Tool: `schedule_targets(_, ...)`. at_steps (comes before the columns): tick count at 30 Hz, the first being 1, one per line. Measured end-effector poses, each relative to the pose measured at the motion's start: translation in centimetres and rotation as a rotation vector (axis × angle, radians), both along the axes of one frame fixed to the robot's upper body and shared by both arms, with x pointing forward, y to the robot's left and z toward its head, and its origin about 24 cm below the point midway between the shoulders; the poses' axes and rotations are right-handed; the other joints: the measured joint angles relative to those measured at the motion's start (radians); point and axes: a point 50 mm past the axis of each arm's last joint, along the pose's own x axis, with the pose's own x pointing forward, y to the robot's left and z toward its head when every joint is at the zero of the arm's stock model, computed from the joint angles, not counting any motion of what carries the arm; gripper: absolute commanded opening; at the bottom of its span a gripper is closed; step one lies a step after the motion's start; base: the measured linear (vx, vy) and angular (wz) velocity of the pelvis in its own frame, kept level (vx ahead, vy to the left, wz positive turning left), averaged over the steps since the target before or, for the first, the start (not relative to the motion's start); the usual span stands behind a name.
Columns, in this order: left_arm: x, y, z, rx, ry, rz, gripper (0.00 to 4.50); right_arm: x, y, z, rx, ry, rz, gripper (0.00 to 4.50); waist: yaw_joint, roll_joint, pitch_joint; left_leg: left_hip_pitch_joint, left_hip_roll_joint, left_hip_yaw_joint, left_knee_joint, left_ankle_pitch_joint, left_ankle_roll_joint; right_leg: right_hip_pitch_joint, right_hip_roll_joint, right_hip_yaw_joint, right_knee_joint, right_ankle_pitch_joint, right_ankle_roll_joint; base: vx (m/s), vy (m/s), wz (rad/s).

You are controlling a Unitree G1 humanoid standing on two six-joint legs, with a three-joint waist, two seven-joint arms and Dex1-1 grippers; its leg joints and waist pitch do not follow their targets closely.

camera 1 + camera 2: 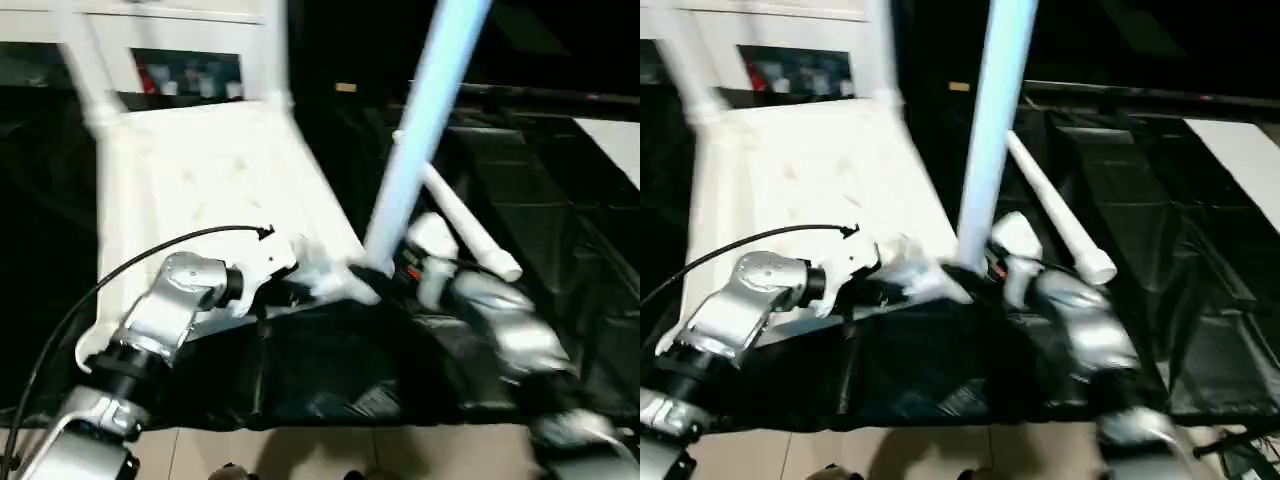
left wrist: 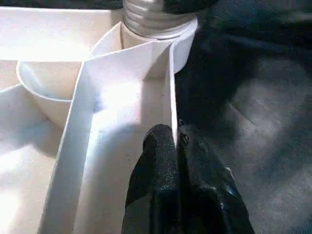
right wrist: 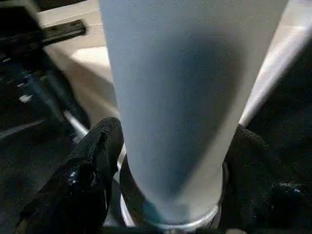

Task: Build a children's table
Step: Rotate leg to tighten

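a: where's the children's table [image 1: 215, 175] sitting?

b: upside down on the black sheet [image 1: 330, 375], ribbed underside up. the left pincer [image 2: 174, 146] is at its near right corner, both black fingers pressed together with a thin white rib [image 2: 171, 92] pinched between them. just beyond the fingertips is the round corner socket [image 2: 183, 41].

a: and the leg?

b: a long leg [image 1: 425, 120] stands in that socket, right ahead of the left pincer and between the fingers of the right pincer [image 3: 170, 161]. its top is cut off by the frame edge, so its full length can't be seen.

a: is the right pincer holding it?

b: its fingers [image 3: 92, 161] stand wide, one on each side of the leg close to its base. in the wrist view the tube hides the inner faces of the fingers, so i can't tell whether they press on it or just sit beside it.

a: anything else?

b: another leg [image 1: 470, 230] lies on the sheet just past the right pincer, flared end toward the robot. two more legs [image 1: 90, 70] rise from the far corners, beyond the left pincer, blurred and cut off at the top. the right forearm [image 1: 510, 330] is smeared too, so its outline is hard to make out.
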Motion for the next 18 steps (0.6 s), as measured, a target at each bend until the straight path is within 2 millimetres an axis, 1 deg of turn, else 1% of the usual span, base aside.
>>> schedule_targets(4,-0.1,-0.2,-0.1,-0.002,0.018,-0.079,0.0,-0.7,-0.2,0.1,-0.017,0.035,0.096,3.34,0.002,0.002,0.0,0.0,0.0,0.0,0.0,0.0,0.0,0.0,0.0,0.0,0.0,0.0,0.0,0.0,0.0,0.0)
schedule_targets(5,-0.1,-0.1,-0.1,-0.001,0.017,-0.084,0.0,-0.8,-0.2,0.1,-0.016,0.038,0.104,3.08,0.001,0.002,0.0,0.0,0.0,0.0,0.0,0.0,0.0,0.0,0.0,0.0,0.0,0.0,0.0,0.0,0.0,0.0)
schedule_targets(8,0.1,-0.1,0.0,0.007,0.026,-0.122,0.0,-1.0,-0.5,0.3,-0.032,0.056,0.138,2.95,0.0,0.002,0.0,0.0,0.0,0.0,0.001,0.0,0.0,0.0,0.0,0.0,0.001,0.0,0.0,0.0,0.0,0.0)
schedule_targets(9,0.0,-0.1,0.0,0.007,0.028,-0.134,0.0,-1.1,-0.6,0.4,-0.039,0.061,0.153,2.82,0.0,0.003,-0.001,0.0,0.0,0.0,0.001,0.0,0.0,0.0,0.0,0.0,0.001,0.0,0.0,0.0,0.0,0.0)
schedule_targets(10,0.0,-0.1,0.0,0.006,0.029,-0.14,0.0,-1.1,-0.6,0.4,-0.042,0.064,0.16,2.82,0.0,0.003,0.0,0.0,0.0,0.0,0.001,0.0,0.0,0.0,0.0,0.0,0.001,0.0,0.0,0.0,0.0,0.0)
schedule_targets(11,0.0,0.0,0.0,0.006,0.03,-0.144,0.0,-1.2,-0.6,0.4,-0.041,0.071,0.167,2.66,0.001,0.003,-0.001,0.0,0.001,0.0,0.001,0.0,0.0,0.0,0.0,0.0,0.001,0.0,0.0,0.0,0.0,0.0)
schedule_targets(18,0.1,0.2,-0.2,0.002,0.046,-0.162,0.0,-1.6,-0.6,0.3,-0.034,0.097,0.179,2.56,0.006,0.004,-0.001,0.001,0.001,0.0,0.003,0.0,0.0,0.001,0.0,0.0,0.002,0.0,0.0,0.0,0.0,0.0)
